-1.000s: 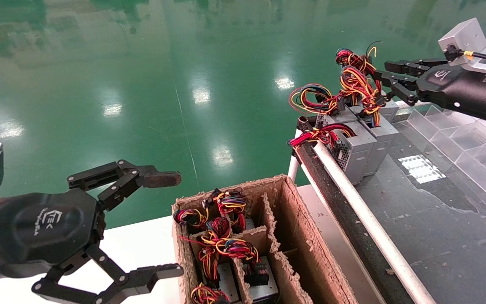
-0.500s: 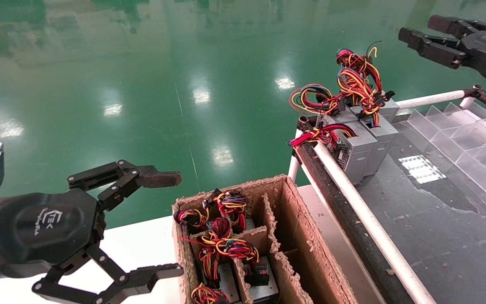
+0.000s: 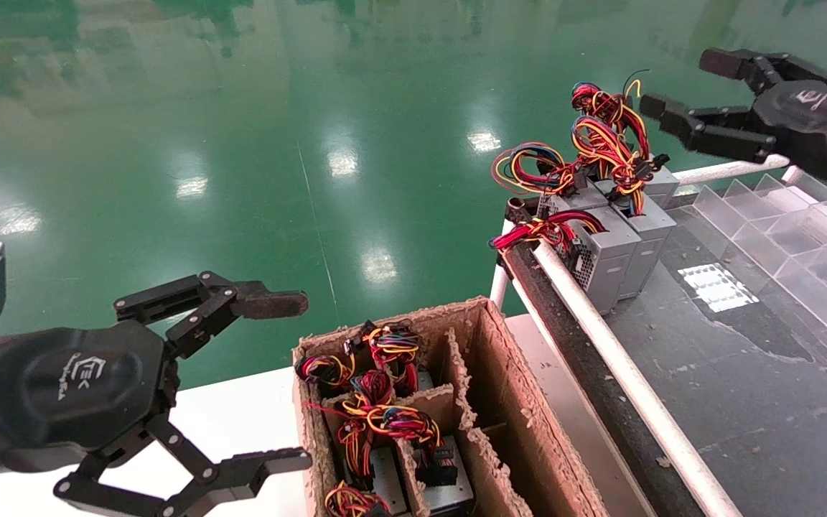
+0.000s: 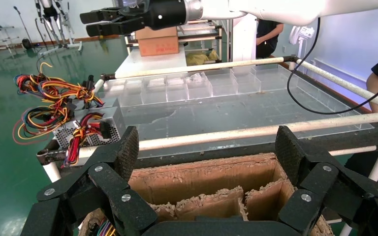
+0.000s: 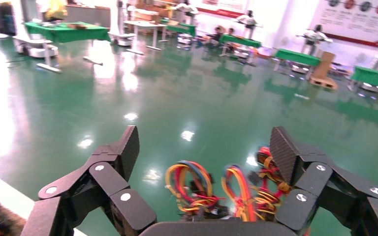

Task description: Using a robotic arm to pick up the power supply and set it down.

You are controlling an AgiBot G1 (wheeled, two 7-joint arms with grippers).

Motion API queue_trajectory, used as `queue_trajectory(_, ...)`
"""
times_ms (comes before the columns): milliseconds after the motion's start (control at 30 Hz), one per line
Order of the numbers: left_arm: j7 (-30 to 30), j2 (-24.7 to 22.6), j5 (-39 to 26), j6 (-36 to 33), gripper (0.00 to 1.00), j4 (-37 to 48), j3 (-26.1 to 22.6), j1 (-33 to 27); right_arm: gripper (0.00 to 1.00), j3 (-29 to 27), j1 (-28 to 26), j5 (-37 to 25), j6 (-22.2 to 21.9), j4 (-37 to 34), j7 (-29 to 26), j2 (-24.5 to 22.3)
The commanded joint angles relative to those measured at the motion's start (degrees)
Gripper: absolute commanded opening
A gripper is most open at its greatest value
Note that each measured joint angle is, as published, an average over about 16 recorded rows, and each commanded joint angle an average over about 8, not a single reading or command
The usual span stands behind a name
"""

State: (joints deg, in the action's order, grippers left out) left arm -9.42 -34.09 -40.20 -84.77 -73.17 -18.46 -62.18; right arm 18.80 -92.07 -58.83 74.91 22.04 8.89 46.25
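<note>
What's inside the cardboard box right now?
The cardboard box holds power supplies with wire bundles in its left compartments; the right compartments show no units, but their floor is hidden.

Glossy green floor [image 3: 241, 143], rough torn cardboard box [image 3: 521, 402], matt grey metal power supply [image 3: 611, 251], clear plastic dividers [image 3: 779, 222], matt black gripper [image 3: 679, 90]
</note>
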Motion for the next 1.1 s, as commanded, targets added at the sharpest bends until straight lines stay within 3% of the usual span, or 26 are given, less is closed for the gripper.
queue_trajectory(33,0.0,0.0,0.0,0.0,1.0,0.0,0.0,0.0,1.0,-0.13,1.48,0.82,0.52,2.5,-0.95,-0.54)
queue_trajectory(233,0.01,0.01,0.01,0.0,0.97,0.0,-0.01,0.0,1.0,-0.54,5.93,3.3,2.1,10.02,-3.82,-2.18)
queue_trajectory(1100,0.03,0.02,0.04,0.02,1.0,0.0,-0.06,-0.02,1.0,-2.29,25.16,14.0,8.89,42.51,-16.2,-9.26)
